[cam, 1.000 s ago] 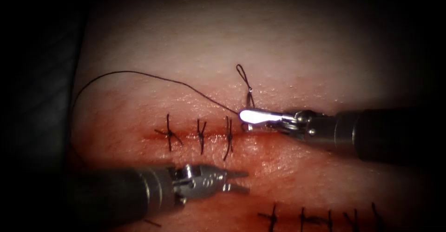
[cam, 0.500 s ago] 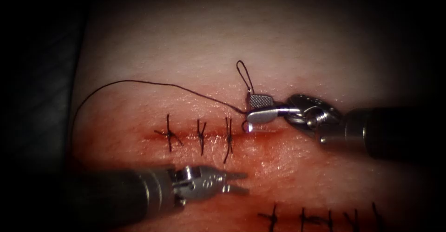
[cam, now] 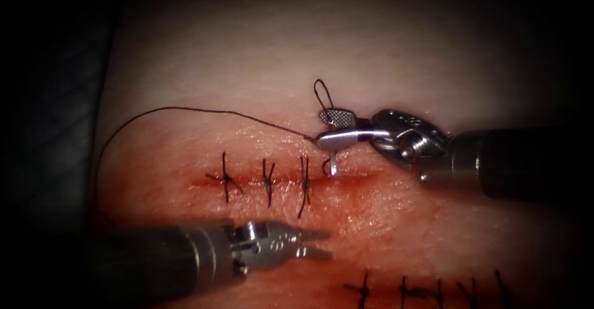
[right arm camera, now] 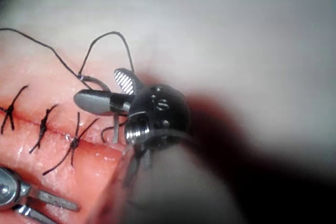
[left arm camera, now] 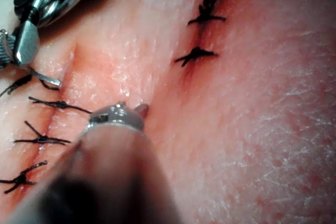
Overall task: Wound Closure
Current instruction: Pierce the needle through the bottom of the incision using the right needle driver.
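Note:
The right tool (cam: 320,129) hovers just above the cut (cam: 359,178), jaws open and holding nothing; the ridged face of one jaw shows. Below its lower jaw the curved needle (cam: 333,162) stands in the tissue at the cut's upper edge, just right of the third stitch, with a short bright length showing. Thread (cam: 185,109) runs from the needle area in a long arc to the left, and a small loop (cam: 322,92) rises above the jaws. The left tool (cam: 328,243) lies below the cut, jaws slightly open and holding nothing. The right wrist view shows the needle (right arm camera: 115,132) beside the open jaws.
Three tied stitches (cam: 267,182) cross the cut left of the needle. A second row of several stitches (cam: 421,290) runs along the lower edge. Red fluid stains the tissue around the cut. In the left wrist view the right tool (left arm camera: 21,45) stands over the needle (left arm camera: 44,77).
The right tool's jaws, closed over the needle a second ago, have opened and lifted up off the cut, leaving the needle standing in the tissue. The left tool has not moved.

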### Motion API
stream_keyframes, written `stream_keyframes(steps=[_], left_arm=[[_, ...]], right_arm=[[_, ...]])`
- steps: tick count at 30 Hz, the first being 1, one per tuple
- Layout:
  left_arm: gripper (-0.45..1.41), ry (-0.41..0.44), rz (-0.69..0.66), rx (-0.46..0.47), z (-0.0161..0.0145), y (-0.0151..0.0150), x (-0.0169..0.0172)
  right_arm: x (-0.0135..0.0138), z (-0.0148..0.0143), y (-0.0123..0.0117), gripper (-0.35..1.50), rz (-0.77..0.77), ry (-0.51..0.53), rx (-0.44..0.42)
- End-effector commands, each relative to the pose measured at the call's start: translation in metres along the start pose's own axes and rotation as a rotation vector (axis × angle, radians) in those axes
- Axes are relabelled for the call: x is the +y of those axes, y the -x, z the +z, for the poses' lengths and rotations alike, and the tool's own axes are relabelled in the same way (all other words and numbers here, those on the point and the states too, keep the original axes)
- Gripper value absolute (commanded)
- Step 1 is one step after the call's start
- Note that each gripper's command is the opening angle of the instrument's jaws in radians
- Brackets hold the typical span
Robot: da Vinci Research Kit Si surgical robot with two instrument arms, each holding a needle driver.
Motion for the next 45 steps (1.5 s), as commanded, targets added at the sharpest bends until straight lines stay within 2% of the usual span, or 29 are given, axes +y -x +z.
stream_keyframes(steps=[1, 5, 7, 8, 9, 10, 13, 15, 16, 17, 19, 20, 24, 25, 30, 34, 35, 45], left_arm=[[0.03, 0.003, 0.000, 0.003, 0.0008, 0.0000, 0.0000], [0.03, 0.003, 0.000, 0.003, 0.0008, 0.0000, 0.0000], [0.03, 0.003, 0.000, 0.003, 0.0008, 0.0000, 0.0000], [0.02, 0.004, 0.001, 0.000, 0.0008, 0.0000, 0.0000], [0.02, 0.004, 0.001, 0.000, 0.0008, 0.0000, 0.0000], [0.02, 0.004, 0.001, 0.000, 0.0008, 0.0000, 0.0000], [0.02, 0.005, 0.002, 0.000, 0.0007, 0.0000, 0.0001], [0.00, 0.005, 0.002, 0.000, 0.0006, 0.0000, 0.0002], [0.00, 0.005, 0.002, 0.000, 0.0006, 0.0000, 0.0002], [0.00, 0.005, 0.002, 0.000, 0.0006, 0.0000, 0.0002], [0.00, 0.006, 0.002, 0.000, 0.0005, 0.0000, 0.0003], [0.00, 0.006, 0.002, 0.000, 0.0005, 0.0000, 0.0003], [-0.02, 0.006, 0.002, 0.000, 0.0006, 0.0000, 0.0002], [-0.02, 0.006, 0.002, 0.000, 0.0006, 0.0000, 0.0002], [-0.02, 0.006, 0.002, 0.000, 0.0006, 0.0000, 0.0003], [-0.02, 0.005, 0.002, 0.000, 0.0005, -0.0001, 0.0003], [-0.02, 0.005, 0.002, 0.000, 0.0005, -0.0001, 0.0004], [-0.02, 0.005, 0.002, 0.000, 0.0005, -0.0002, 0.0004]], right_arm=[[0.0000, 0.0011, 0.0006, 1.30, -0.002, -0.003, -0.018], [-0.0003, 0.0014, 0.0008, 1.23, -0.015, -0.002, -0.030], [-0.0003, 0.0015, 0.0008, 1.13, -0.015, 0.000, -0.039], [-0.0003, 0.0015, 0.0009, 0.64, -0.022, 0.003, -0.059], [-0.0003, 0.0015, 0.0009, 0.64, -0.022, 0.003, -0.059], [-0.0003, 0.0014, 0.0009, -0.32, -0.023, 0.006, -0.086], [-0.0002, 0.0014, 0.0010, -0.35, -0.008, 0.012, -0.130], [-0.0003, 0.0013, 0.0014, -0.35, 0.099, 0.022, -0.167], [-0.0003, 0.0013, 0.0014, -0.35, 0.099, 0.022, -0.167], [-0.0005, 0.0012, 0.0018, -0.35, 0.152, 0.034, -0.205], [-0.0006, 0.0011, 0.0022, -0.35, 0.237, 0.046, -0.212], [-0.0007, 0.0010, 0.0024, -0.35, 0.375, 0.060, -0.229], [-0.0007, 0.0006, 0.0026, -0.35, 0.544, 0.073, -0.278], [-0.0006, 0.0004, 0.0025, -0.35, 0.637, 0.054, -0.299], [-0.0007, 0.0003, 0.0026, -0.35, 0.825, -0.009, -0.370], [-0.0009, 0.0007, 0.0026, -0.35, 0.916, -0.065, -0.354], [-0.0013, 0.0009, 0.0029, -0.35, 0.944, -0.101, -0.325], [-0.0025, 0.0018, 0.0051, -0.35, 1.034, -0.112, -0.324]])
